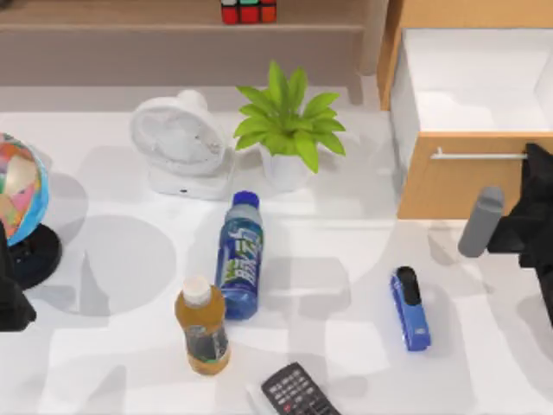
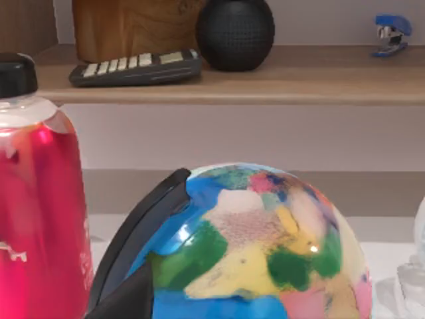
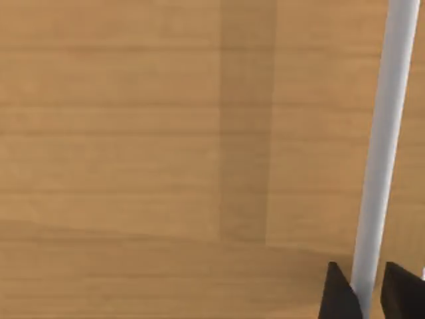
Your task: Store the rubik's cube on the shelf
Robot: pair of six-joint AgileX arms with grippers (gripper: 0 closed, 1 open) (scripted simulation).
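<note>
I read the rubik's cube point(image 1: 248, 11) as already sitting on the shelf point(image 1: 130, 26), at the far edge of the table just left of centre, its red and orange stickers showing over the ledge's front lip, so the storing looks done or nearly so. My right gripper point(image 3: 362, 292) is nowhere near it: it sits at the right side of the table against the front of the orange-wood drawer cabinet point(image 1: 458, 186), and the right wrist view shows its two dark fingertips point(image 3: 339, 296) set either side of the metal handle point(image 3: 385, 146), close about the bar, though I cannot tell whether they actually press it. The drawer stands pulled out, its white inside open to the top view. The cube lies far and well to the left of that gripper, with the potted plant point(image 1: 289, 130) roughly between. My left arm is parked at the near left edge beside the globe point(image 1: 22, 194); I cannot tell how its fingers stand. If the cube needed nudging, neither arm is clearly nearer; the left has the freer path, I judge.
</note>
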